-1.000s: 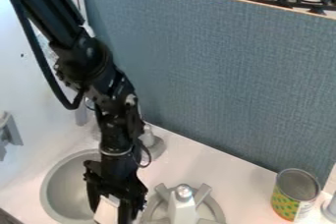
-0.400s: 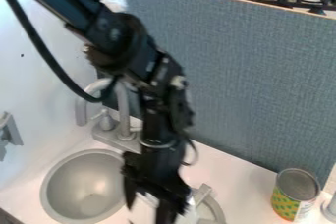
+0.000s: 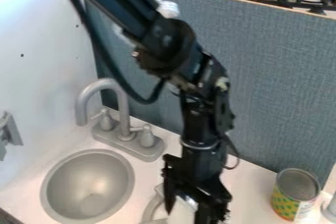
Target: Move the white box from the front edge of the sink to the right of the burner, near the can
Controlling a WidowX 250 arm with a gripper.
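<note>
The black gripper (image 3: pixel 187 210) hangs at the bottom centre, right of the sink, over the grey round burner (image 3: pixel 152 209). Its fingers stand apart on either side of a white object (image 3: pixel 181 214) and are shut on it. The lower end of that object is cut off by the view's edge. Part of the burner is hidden behind the gripper. A shiny silver part shows just above the white object.
To the left lies the round grey sink (image 3: pixel 89 186), with a grey faucet (image 3: pixel 123 115) behind it. A can (image 3: pixel 295 194) with a green and yellow label stands at the lower right. A blue-grey panel (image 3: pixel 275 85) rises along the back.
The arm and gripper have moved right, from over the sink to over the burner, with the white object between the fingers. The sink and faucet have come into full view.
</note>
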